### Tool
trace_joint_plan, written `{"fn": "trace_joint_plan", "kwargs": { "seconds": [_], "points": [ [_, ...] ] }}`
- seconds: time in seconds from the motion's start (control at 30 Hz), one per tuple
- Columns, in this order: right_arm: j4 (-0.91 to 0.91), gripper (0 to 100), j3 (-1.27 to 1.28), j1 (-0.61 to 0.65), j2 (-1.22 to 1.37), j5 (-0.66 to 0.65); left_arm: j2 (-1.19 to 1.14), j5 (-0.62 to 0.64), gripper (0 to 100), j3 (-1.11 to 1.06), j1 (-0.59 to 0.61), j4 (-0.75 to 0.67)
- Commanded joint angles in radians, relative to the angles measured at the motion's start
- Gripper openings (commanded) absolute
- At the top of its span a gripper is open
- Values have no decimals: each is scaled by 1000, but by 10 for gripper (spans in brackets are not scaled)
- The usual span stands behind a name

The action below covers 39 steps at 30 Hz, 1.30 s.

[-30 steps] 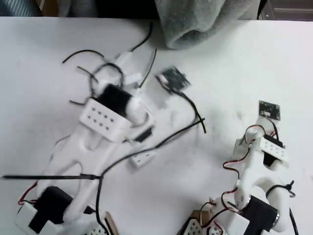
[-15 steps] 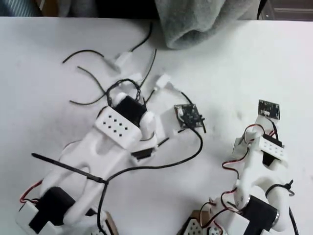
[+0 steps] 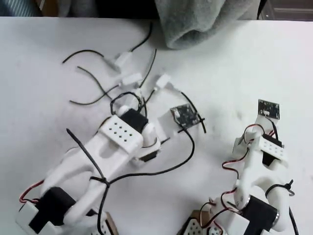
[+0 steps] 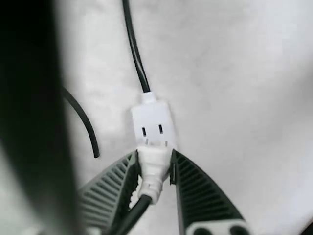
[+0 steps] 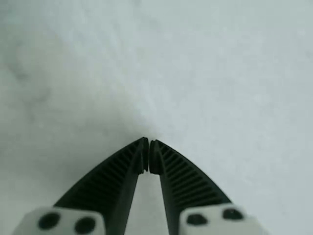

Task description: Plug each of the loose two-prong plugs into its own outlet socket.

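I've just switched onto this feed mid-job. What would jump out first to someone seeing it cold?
The left gripper draws the eye: its fingers are shut on a white plug that touches the end of a white socket block with two slots. In the high view, loose plugs on black wires lie scattered across the far side of the table. The right gripper hangs shut over bare tabletop.

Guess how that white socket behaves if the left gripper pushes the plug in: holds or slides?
Likely slides: the socket is a small block lying loose on the smooth table, with nothing bracing it. Its thin black cable looks floppy, so it probably resists little and may let it swivel. The plug in the left gripper looks rigid.
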<state>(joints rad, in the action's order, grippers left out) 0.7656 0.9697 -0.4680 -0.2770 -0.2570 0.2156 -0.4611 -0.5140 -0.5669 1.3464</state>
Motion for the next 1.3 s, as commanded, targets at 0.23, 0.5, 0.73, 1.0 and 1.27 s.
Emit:
{"fn": "trace_joint_plan", "kwargs": {
  "seconds": [0.23,0.5,0.73,1.0,1.27],
  "points": [
    [-13,21,-3,10,-27,9,45,86,24,6,24,72],
    [-13,21,-3,10,-27,9,38,155,24,2,35,18],
    [-13,21,-3,10,-27,9,45,164,24,-77,35,-21],
    [-13,21,-3,10,-27,9,45,270,24,-91,36,-18],
    [-13,21,-3,10,-27,9,41,333,24,-86,113,-6]
  ]
}}
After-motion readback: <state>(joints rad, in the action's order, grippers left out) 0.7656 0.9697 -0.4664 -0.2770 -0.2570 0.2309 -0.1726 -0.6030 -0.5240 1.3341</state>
